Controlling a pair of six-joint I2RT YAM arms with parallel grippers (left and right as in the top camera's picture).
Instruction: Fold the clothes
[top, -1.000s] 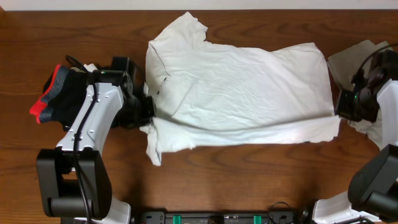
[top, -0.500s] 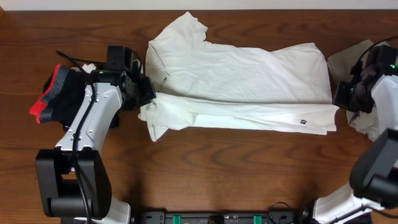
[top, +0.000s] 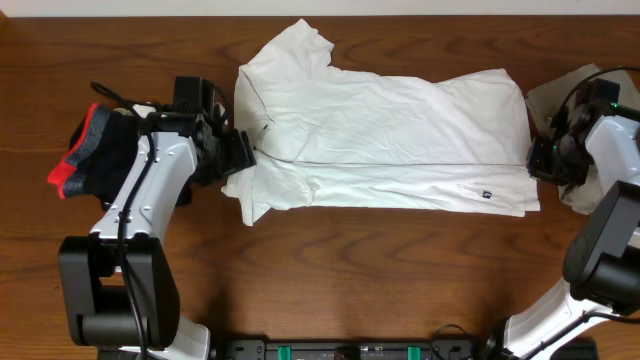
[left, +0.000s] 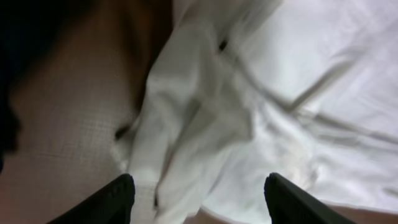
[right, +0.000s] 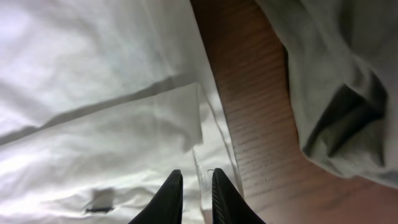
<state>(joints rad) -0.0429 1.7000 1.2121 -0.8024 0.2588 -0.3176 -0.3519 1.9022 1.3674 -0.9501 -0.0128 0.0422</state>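
The clothes, a white T-shirt (top: 400, 130), lie flat across the table with the near part folded up over the middle, so a small black logo patch (top: 485, 195) shows at the lower right. My left gripper (top: 243, 152) hovers at the shirt's left end, by the bunched sleeve. In the left wrist view it (left: 199, 183) stands wide open over the rumpled cloth (left: 186, 124), holding nothing. My right gripper (top: 533, 165) is at the shirt's right end. In the right wrist view its (right: 194, 177) jaws stand narrowly apart over the folded hem (right: 205, 155), beside the patch (right: 99, 202).
A dark garment with red trim (top: 85, 150) lies under the left arm at the table's left. A grey-beige garment (top: 560, 95) lies at the right, close to the right gripper, and shows in the right wrist view (right: 329, 81). Bare wood (top: 350, 270) runs along the front.
Both grippers carried the shirt's near edge up and over the middle, turning the logo patch face up. Both then opened, the left wide and the right slightly, and the cloth settled flat.
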